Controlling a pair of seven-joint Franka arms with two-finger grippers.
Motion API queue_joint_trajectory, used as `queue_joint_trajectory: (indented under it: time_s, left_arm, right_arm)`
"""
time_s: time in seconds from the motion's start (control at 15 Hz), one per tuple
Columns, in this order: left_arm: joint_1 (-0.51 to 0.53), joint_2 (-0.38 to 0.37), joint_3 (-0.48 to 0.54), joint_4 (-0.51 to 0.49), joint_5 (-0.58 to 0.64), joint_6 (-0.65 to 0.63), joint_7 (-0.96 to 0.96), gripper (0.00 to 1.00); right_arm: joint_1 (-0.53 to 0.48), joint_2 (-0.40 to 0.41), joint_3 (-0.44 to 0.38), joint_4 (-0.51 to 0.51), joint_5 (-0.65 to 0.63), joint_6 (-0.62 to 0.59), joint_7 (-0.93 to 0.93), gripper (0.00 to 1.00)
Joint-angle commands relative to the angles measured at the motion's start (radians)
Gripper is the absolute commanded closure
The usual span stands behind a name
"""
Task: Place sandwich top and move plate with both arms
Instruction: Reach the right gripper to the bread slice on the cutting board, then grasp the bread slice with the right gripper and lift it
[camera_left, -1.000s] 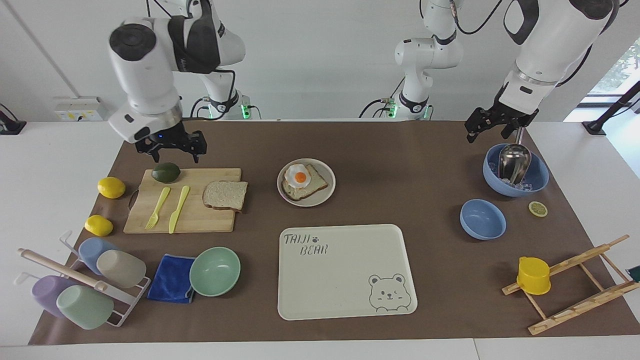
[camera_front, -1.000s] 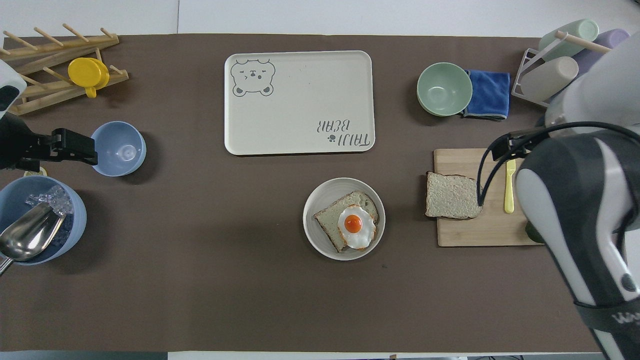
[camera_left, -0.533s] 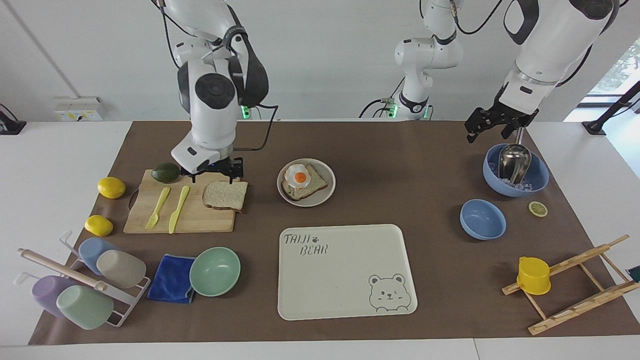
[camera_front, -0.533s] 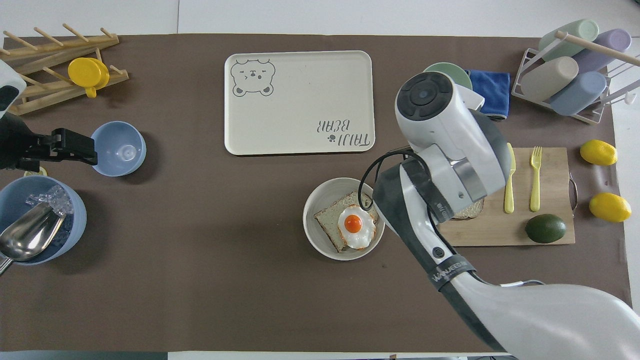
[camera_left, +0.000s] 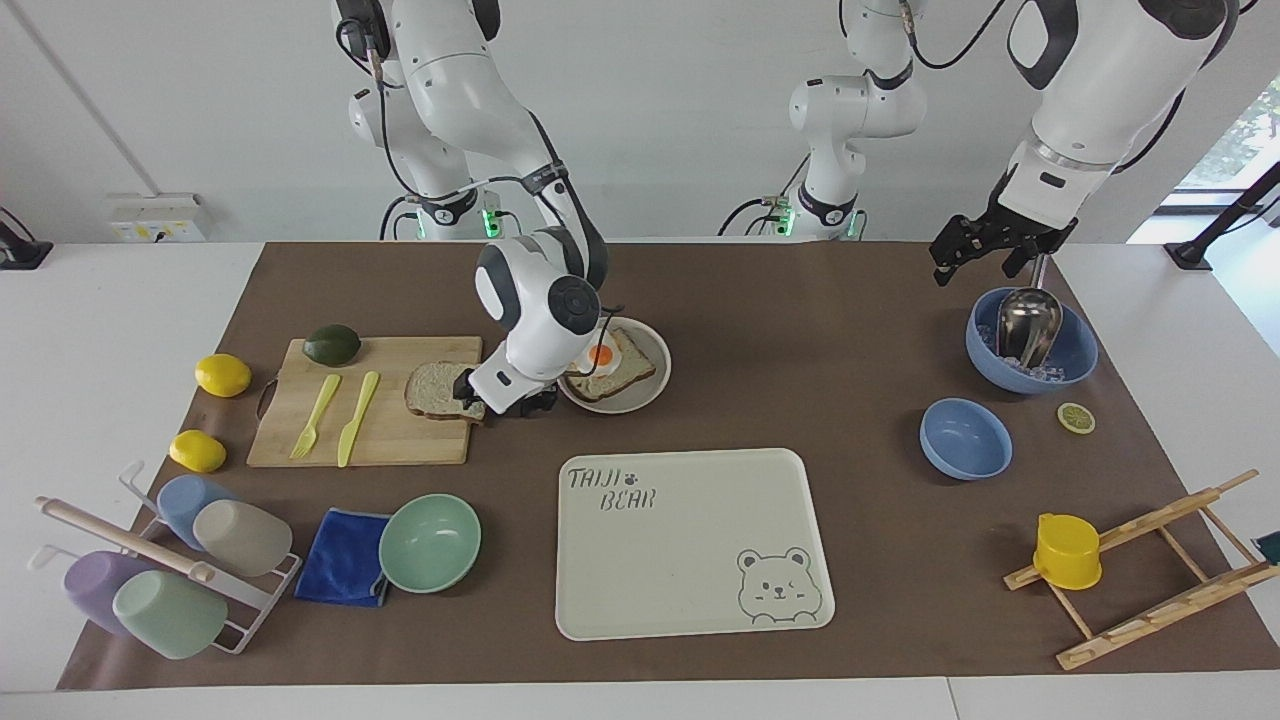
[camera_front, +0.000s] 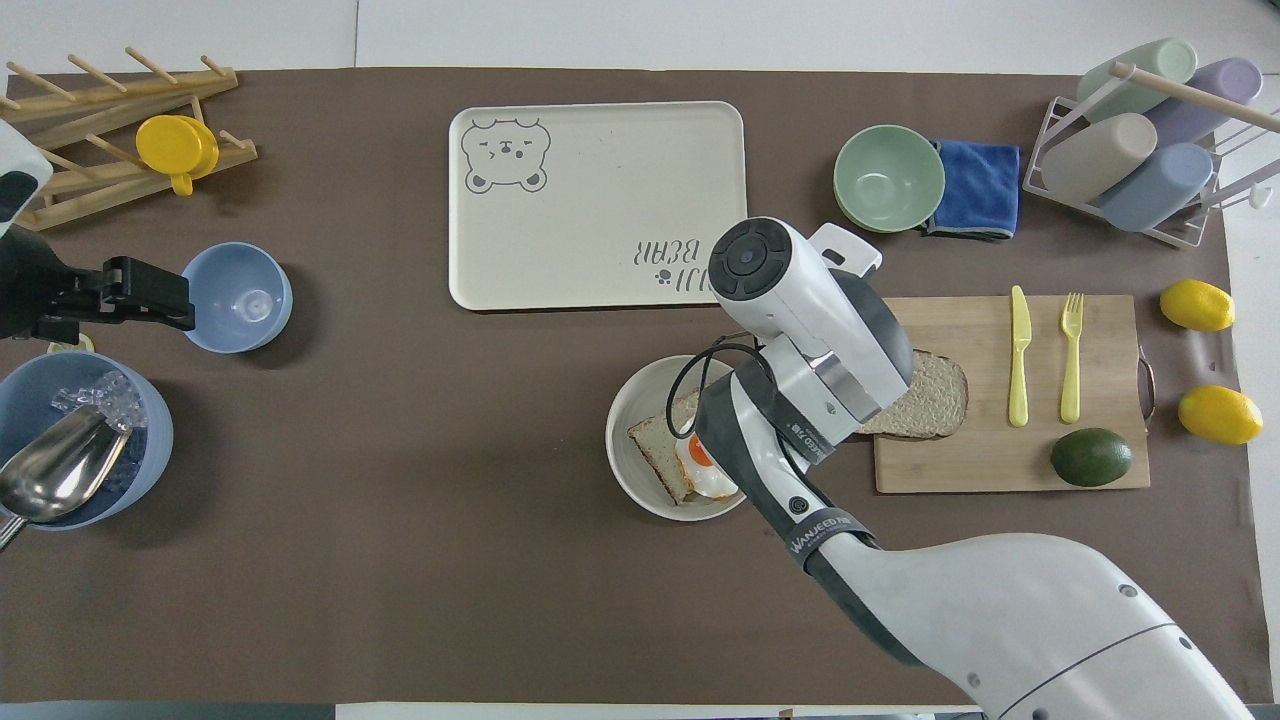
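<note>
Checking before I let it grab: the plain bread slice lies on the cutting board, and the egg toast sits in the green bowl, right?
Not quite. The plain bread slice is on the cutting board, but the egg toast sits on the round plate, not in the green bowl, as the facing view shows.

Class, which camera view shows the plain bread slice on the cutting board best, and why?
The facing view: most of the sandwich top shows on the cutting board, with the right gripper at its plate-side edge. In the overhead view the right arm covers more of the slice.
</note>
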Motion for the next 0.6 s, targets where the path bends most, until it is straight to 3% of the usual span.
queue_joint_trajectory:
  time_s: [0.0,0.53]
  left_arm:
    - [0.006,-0.026,-0.003,-0.025,0.016,-0.007,0.005,0.0]
    - [0.006,-0.026,-0.003,-0.025,0.016,-0.007,0.005,0.0]
  right_arm:
    - [-0.023,-0.053,0.009,-0.079,-0.025,0.023,0.029,0.0]
    - [-0.007,-0.064,0.007,-0.09,-0.034,-0.053,0.048,0.0]
